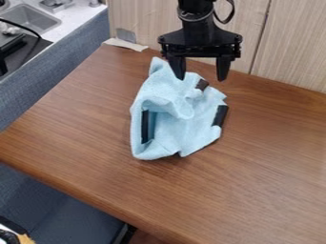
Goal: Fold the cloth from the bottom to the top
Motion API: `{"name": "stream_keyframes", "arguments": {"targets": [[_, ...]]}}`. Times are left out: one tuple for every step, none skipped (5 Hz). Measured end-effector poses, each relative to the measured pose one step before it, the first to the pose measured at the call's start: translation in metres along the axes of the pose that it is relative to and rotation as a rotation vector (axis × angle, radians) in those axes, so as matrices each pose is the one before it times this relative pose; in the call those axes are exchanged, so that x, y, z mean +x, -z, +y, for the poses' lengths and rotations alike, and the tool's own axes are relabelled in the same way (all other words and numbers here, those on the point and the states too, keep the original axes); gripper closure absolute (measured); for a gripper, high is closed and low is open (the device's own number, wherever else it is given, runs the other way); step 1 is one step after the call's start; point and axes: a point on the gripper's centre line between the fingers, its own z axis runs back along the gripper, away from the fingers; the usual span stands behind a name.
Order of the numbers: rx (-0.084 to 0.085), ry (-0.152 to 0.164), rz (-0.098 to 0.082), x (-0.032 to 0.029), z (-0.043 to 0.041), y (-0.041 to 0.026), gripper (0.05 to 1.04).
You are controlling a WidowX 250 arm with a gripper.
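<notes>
We see a black two-finger gripper [200,76] hanging over the far part of a wood-grain tabletop [255,176], its fingers spread wide apart with nothing held between them. Below it, we find a crumpled light-blue cloth [181,131] on the table, bunched into folds, with one peak rising beside the gripper's fingers. Black strips show at three places on the cloth: one inside the fold at its left, one on its right edge and one near its top. Behind the table we see a pale wood-grain panel [290,43]; at upper left, a sink [28,18] set in a white counter [79,16].
</notes>
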Motion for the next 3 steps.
{"name": "stream_keyframes", "arguments": {"targets": [[0.0107, -0.0032, 0.0304, -0.00682, 0.00244, 0.00913, 0.083], [0.0038, -0.0045, 0.0200, -0.02615, 0.00171, -0.00363, 0.083], [0.0015, -0.0010, -0.0024, -0.02136, 0.00077, -0.01100, 0.083]]}}
